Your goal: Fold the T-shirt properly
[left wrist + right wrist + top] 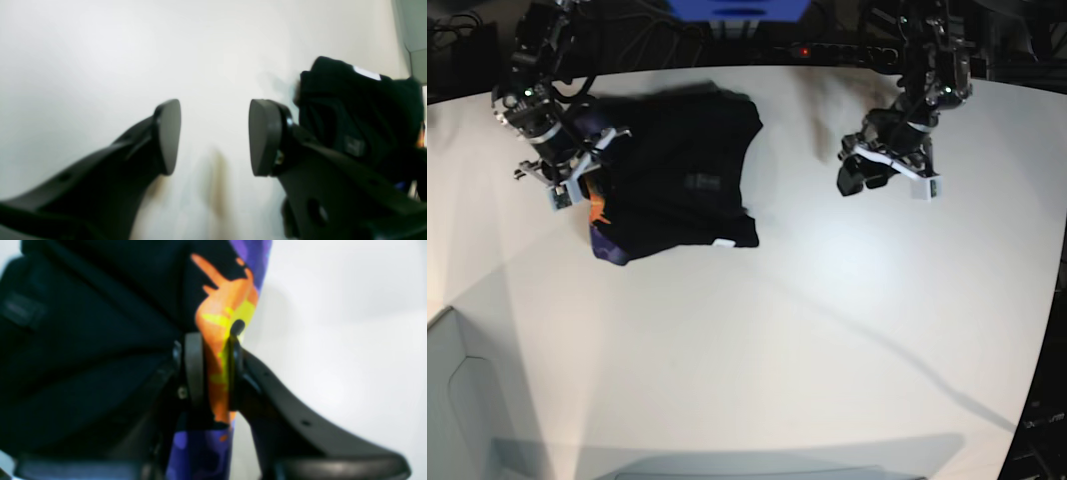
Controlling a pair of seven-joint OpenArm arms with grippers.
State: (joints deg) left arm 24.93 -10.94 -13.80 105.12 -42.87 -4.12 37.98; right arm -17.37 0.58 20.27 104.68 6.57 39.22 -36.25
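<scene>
Left wrist view: the left tool [215,136] stands released, its two smooth dark pads parted over the bare white worktop [100,60]. The T-shirt [360,110], soft black cloth in a bunched heap with a small white label [367,72], lies at 2 o'clock.

Right wrist view: the right tool [217,370] is clenched on a fold of the T-shirt's orange, yellow and purple print [222,326].

Base view: the T-shirt [677,175] lies crumpled at 10 o'clock, the right tool [577,185] at its edge; the left tool [887,170] hangs at 2 o'clock, well apart.

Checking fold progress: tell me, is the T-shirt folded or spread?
Folded: the T-shirt lies bunched in a compact layered shape, printed edge pinched in the right tool.
</scene>
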